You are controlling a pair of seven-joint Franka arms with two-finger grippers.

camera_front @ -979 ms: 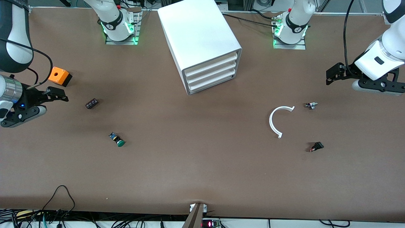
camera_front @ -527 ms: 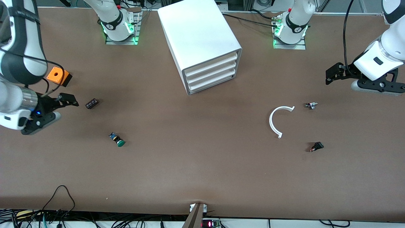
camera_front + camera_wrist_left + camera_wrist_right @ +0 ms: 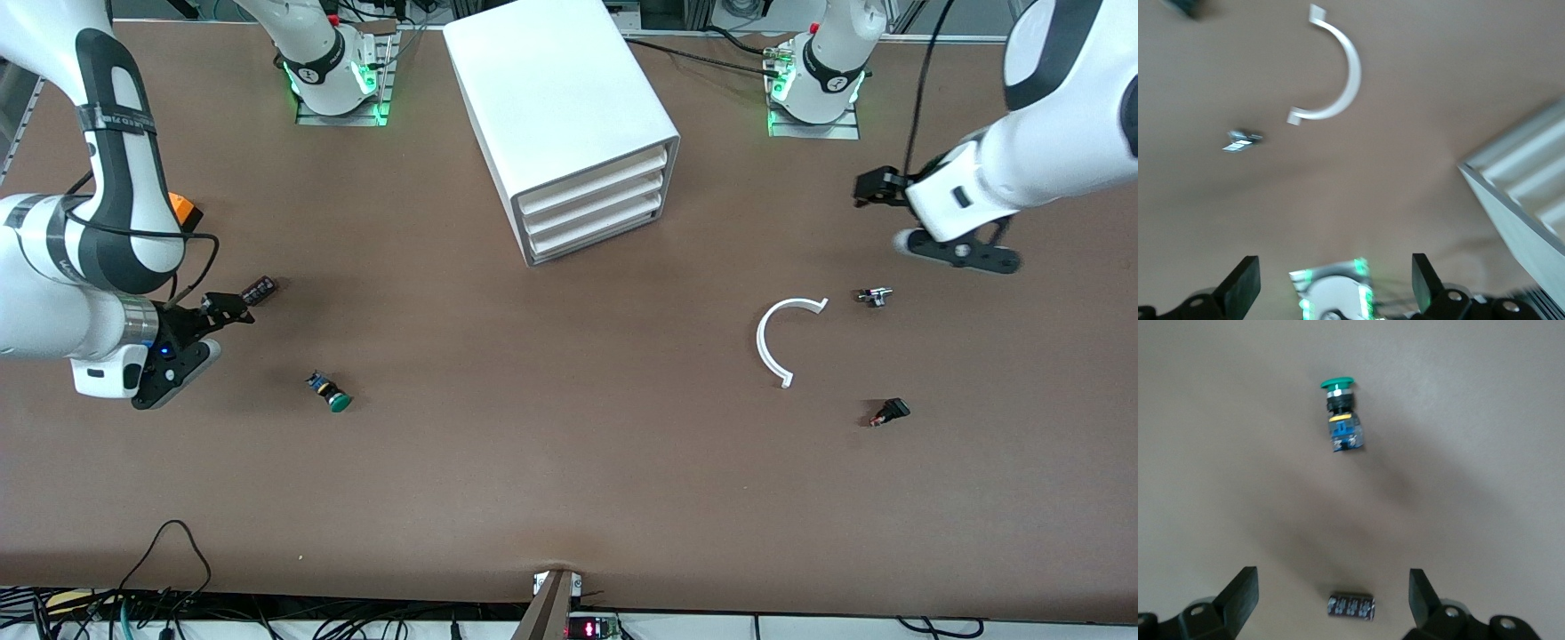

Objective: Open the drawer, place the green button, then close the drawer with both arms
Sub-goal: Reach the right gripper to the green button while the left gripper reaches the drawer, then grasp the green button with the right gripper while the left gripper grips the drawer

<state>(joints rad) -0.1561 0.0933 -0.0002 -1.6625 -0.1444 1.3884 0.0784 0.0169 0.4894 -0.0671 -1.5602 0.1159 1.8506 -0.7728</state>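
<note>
Both arms have swung inward since the earlier front views. At mid-left of the front view the right gripper [image 3: 233,307] has come from the table's edge to hover beside the small black ribbed part [image 3: 258,290], and the right arm now hides most of the orange cube [image 3: 182,210]. At upper right, the left gripper [image 3: 876,188] has shifted toward the cabinet [image 3: 560,107] and hangs over bare table [image 3: 569,462]; it now shows motion-blurred. Nothing on the table has shifted.

No readable brand or writing shows on any object; pale markings on the ribbed part cannot be made out.

In the right wrist view the right gripper's fingers [image 3: 1238,597] stand wide apart, holding nothing, with the ribbed part [image 3: 1351,606] on the table between them and the button [image 3: 1340,410] lying on its side farther out. The left wrist view shows the left gripper's fingers [image 3: 1241,287] likewise spread and empty, over bare table, with the white curved piece [image 3: 1338,77] and a small metal part [image 3: 1241,141] in the upper half.

In the front view the button [image 3: 329,392] lies lower left of centre, green cap toward the lower right. The drawer [image 3: 596,238], lowest of three, is closed at upper centre. The curved piece [image 3: 782,338], the metal part [image 3: 874,296] and a small black switch [image 3: 890,412] lie right of centre.
</note>
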